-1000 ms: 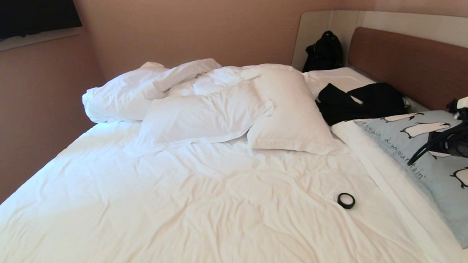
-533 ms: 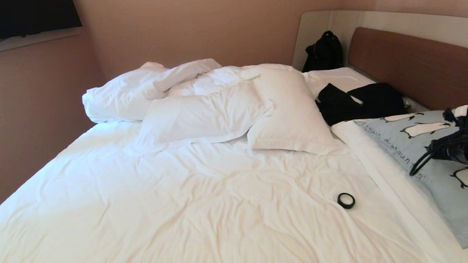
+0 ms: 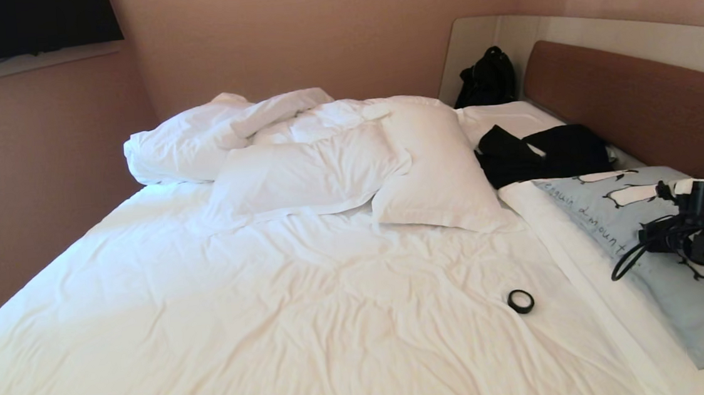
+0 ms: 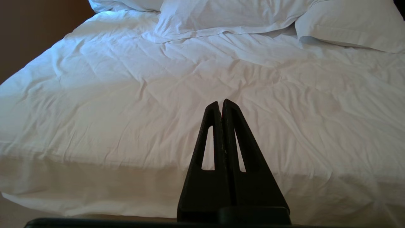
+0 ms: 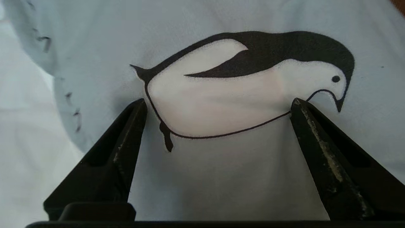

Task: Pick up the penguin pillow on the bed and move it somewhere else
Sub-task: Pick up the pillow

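Right gripper [image 5: 218,104] | jaws had spread wide, lowered onto penguin pillow [image 3: 618,220] | pillow at 3 o'clock on bed [image 3: 271,292], by headboard [image 3: 626,94] | grasp judged imminent | left gripper [image 4: 220,106] fingers together, parked at 6 o'clock.

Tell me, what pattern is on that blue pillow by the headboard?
Black-and-white penguins on the light blue penguin pillow, clearest in the right wrist view.

Blue penguin pillow [image 3: 598,216] flat on bed [image 3: 272,304]
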Controlling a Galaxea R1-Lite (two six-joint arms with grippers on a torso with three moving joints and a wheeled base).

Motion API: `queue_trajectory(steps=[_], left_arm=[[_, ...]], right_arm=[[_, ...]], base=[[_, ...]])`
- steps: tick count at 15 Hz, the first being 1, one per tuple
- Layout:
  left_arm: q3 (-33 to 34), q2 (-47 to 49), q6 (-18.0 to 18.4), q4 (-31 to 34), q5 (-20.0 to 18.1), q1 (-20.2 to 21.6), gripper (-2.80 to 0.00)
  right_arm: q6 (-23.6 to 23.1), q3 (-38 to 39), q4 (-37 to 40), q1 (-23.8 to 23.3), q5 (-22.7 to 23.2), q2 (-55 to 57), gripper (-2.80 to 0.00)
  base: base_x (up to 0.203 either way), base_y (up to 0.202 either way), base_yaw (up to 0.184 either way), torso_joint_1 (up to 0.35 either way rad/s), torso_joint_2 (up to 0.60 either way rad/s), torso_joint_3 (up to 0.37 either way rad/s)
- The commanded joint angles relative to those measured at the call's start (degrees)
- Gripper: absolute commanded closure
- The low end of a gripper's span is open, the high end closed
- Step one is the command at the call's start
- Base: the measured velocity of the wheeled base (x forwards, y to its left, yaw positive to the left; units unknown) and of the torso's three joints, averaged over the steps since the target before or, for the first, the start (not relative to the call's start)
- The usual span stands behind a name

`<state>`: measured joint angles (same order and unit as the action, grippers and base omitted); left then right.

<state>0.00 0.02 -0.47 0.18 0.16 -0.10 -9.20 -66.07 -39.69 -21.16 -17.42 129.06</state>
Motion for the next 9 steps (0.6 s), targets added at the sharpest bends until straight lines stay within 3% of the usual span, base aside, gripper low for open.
queue_trajectory(steps=[1, 9], left_arm=[[0.1, 0.0, 0.0, 0.0, 0.0, 0.0, 0.0], [0.1, 0.0, 0.0, 0.0, 0.0, 0.0, 0.0]], right_arm=[[-0.1, -1.2, -0.6, -0.6, -0.1, 4.4, -2.8], [0.3, -5.2, -0.5, -2.9, 0.5, 10.8, -2.8]], base=[[0.0, 0.0, 0.0, 0.0, 0.0, 0.0], [0.0, 0.0, 0.0, 0.0, 0.0, 0.0]])
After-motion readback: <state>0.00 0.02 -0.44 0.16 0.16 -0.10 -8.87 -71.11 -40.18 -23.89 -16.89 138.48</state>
